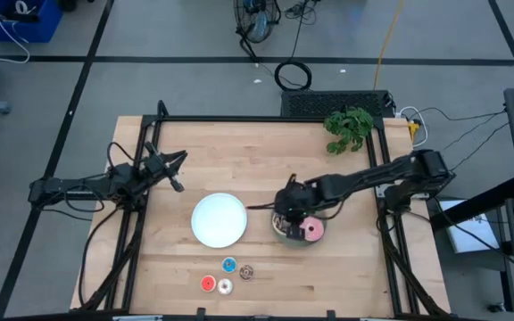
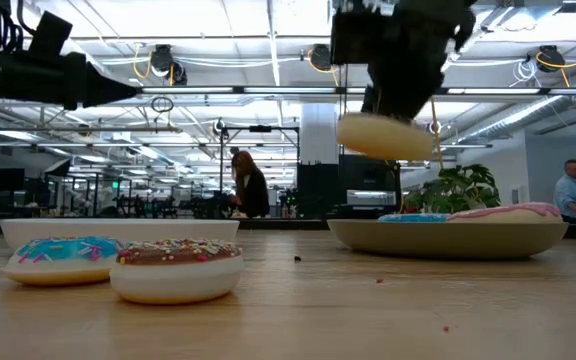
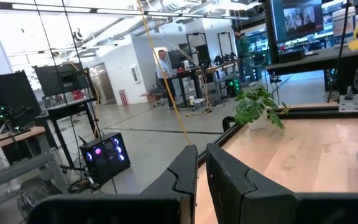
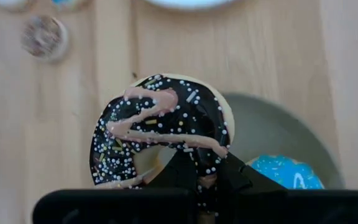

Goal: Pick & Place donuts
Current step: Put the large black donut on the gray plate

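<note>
I've got the right gripper (image 4: 194,171) shut on the rim of the brown sprinkled toy ring donut (image 4: 160,134), mid-frame over the grey round plate (image 4: 278,134); looks light & soft, so rim's the best hold; left gripper (image 3: 201,168) fingers nearly together, w/ nothing in them.

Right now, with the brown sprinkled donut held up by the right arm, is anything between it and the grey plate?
Nothing visible blocks it. The right end effector holds the brown donut in the air above the grey plate's rim. The pink donut and blue donut already lie on the plate, leaving bare plate beside them.
</note>
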Robot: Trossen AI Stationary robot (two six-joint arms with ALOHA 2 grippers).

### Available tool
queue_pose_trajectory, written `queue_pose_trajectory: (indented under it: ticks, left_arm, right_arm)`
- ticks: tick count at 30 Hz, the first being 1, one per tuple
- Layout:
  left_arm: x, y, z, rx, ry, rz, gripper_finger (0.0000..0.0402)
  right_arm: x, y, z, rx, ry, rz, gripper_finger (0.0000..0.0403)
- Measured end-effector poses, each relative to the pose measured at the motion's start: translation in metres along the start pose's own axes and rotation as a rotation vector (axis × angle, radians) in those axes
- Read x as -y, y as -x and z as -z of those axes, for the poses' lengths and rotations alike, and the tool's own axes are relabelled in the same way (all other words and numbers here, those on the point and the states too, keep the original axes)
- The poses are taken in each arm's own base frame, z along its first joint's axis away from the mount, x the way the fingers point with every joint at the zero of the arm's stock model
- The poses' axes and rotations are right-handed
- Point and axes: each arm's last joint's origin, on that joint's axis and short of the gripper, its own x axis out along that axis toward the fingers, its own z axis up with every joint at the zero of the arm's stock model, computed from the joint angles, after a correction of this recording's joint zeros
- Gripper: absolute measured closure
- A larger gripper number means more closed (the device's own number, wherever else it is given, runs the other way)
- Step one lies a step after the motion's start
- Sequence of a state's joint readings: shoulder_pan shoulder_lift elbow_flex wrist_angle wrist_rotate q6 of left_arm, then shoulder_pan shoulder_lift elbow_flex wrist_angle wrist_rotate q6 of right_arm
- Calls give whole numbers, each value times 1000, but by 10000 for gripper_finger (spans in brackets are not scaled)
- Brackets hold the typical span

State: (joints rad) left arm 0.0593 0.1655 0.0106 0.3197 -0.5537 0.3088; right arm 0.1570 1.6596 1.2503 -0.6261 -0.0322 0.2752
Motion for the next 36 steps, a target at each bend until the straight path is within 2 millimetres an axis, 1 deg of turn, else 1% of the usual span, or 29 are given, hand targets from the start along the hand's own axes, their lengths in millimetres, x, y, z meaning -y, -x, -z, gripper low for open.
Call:
queue_pose_trajectory:
  ticks: [3,6,11,14,19,36]
  left_arm:
    - [0,0,0,-2,-1,1,360]
    - [0,0,0,-2,-1,2,360]
    - [0,0,0,-2,-1,2,360]
    - [0,0,0,-2,-1,2,360]
    - [0,0,0,-1,0,2,360]
    - [0,0,0,-2,1,2,360]
  right_arm:
    - [1,-18,2,-53,6,6,394]
    - [1,-34,2,-86,23,-26,394]
    - [1,-51,5,-136,18,-42,394]
    - [2,-58,7,-154,16,-36,394]
    - [3,-61,8,-167,13,-29,394]
    - [4,-61,7,-158,19,-26,389]
